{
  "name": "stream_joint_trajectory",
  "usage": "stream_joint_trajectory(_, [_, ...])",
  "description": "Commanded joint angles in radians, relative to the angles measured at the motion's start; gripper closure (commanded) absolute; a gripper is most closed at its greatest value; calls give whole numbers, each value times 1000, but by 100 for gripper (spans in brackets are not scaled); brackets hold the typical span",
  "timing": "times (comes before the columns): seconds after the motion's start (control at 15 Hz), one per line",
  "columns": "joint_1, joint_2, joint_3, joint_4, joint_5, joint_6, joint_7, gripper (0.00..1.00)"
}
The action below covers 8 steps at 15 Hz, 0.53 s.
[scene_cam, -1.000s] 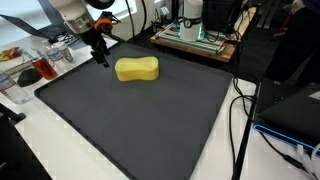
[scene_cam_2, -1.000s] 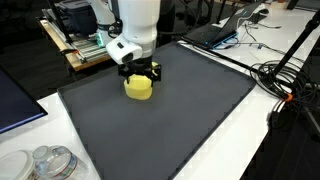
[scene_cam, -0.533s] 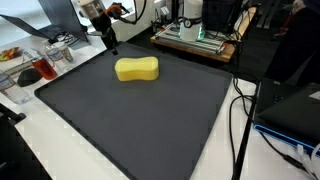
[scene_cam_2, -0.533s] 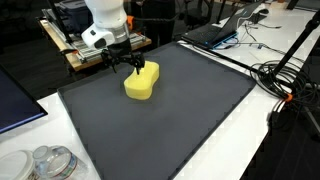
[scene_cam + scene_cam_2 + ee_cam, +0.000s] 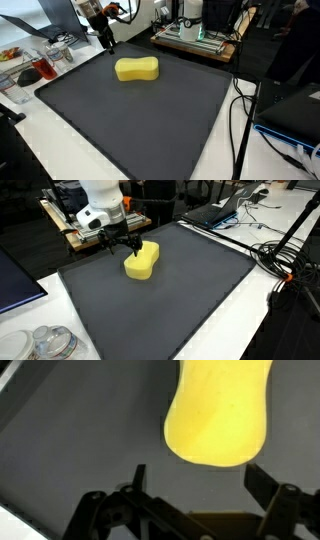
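Clearly, the gripper (image 5: 194, 472) hangs with its jaws spread wide and empty, at the lower edge of the wrist view. The yellow sponge (image 5: 218, 410) lies just beyond it, in the upper middle, flat on the dark mat (image 5: 150, 120). I judge this a retreat step; a grasp calls for centring over the sponge, then descending.

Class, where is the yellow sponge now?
In an exterior view the yellow sponge lies on the dark mat near its far edge, the open gripper just beside it.

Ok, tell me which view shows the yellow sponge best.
An exterior view: the yellow sponge lies whole, side-on, unobstructed. In an exterior view the gripper overlaps its edge; the wrist view crops it.
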State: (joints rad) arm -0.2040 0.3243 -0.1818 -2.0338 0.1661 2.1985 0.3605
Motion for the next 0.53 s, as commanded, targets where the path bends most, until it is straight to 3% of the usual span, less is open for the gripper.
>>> stream_joint_trajectory(0.0, [-56, 82, -10, 124, 87, -49, -84, 0])
stream_joint_trajectory(0.47, [-188, 225, 27, 276, 266, -124, -293, 0])
